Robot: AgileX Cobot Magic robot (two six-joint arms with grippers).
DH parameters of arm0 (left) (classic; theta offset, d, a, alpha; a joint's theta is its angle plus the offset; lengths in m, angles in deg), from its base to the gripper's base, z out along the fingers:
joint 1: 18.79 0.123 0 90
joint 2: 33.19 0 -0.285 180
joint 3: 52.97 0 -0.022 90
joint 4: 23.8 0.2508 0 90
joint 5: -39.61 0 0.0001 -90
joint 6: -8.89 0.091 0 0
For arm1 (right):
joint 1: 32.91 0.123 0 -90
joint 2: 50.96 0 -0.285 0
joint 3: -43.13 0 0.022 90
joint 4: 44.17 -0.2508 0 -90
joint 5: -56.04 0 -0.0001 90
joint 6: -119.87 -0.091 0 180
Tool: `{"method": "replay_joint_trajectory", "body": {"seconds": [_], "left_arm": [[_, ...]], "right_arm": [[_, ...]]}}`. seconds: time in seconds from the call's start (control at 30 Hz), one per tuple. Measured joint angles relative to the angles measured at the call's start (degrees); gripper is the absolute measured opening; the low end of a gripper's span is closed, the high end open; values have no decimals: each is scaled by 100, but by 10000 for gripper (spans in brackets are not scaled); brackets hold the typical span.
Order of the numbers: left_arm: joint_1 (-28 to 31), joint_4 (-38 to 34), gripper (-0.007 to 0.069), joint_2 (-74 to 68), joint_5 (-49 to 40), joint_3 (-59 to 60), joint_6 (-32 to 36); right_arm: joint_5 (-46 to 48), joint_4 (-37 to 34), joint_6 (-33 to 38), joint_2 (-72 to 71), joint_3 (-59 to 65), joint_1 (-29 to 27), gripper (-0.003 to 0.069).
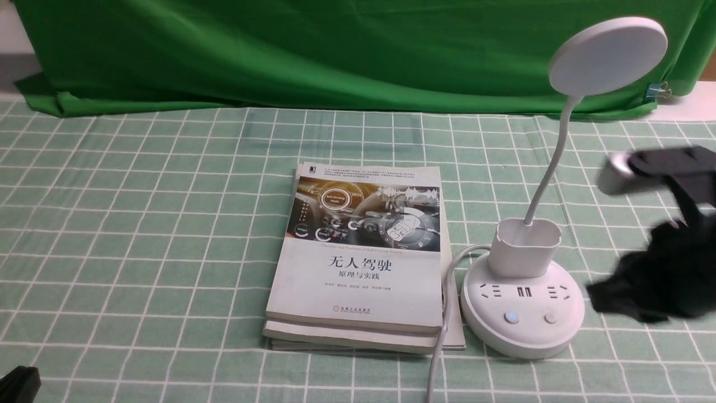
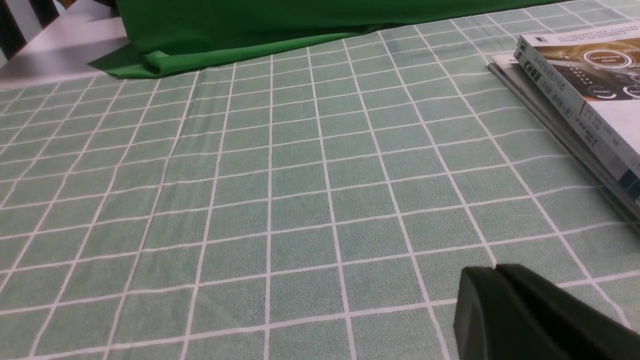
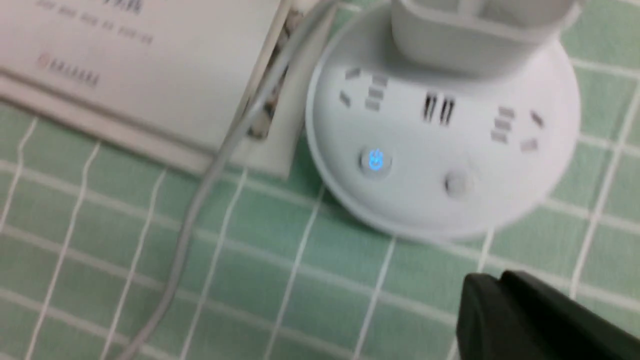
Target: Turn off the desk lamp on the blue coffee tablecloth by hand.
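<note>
Right gripper (image 3: 495,287), fingers together, hangs at the desk lamp's (image 1: 523,305) three o'clock. I'd press the lit button (image 3: 375,161) at seven o'clock squarely, lightly.

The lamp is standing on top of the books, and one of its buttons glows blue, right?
Not quite. The lamp stands on the checked cloth beside the books, not on top of them, as the front view shows. One button does glow blue.

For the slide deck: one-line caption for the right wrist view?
Shut right gripper poised short of the desk lamp, one base button glowing blue, on the checked tablecloth.
</note>
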Motion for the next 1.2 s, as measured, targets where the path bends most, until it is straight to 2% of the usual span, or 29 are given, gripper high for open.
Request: {"method": "replay_joint_trajectory", "body": {"seconds": [0.33,0.7,0.9,1.0,1.1,1.2], "left_arm": [[0,0,0,0,0,0,0],[0,0,0,0,0,0,0],[0,0,0,0,0,0,0],[0,0,0,0,0,0,0],[0,0,0,0,0,0,0],[0,0,0,0,0,0,0]], "right_arm": [[-509,-6,-176,-2070,1476,0,54],[-542,51,-244,-3090,1610,0,95],[-893,250,-237,-3344,1782,-33,84],[-1657,328,-220,-3818,2258,-361,45],[-2221,359,-214,-4255,2730,-691,39],[-3021,424,-70,-5149,3672,-1280,39]]}}
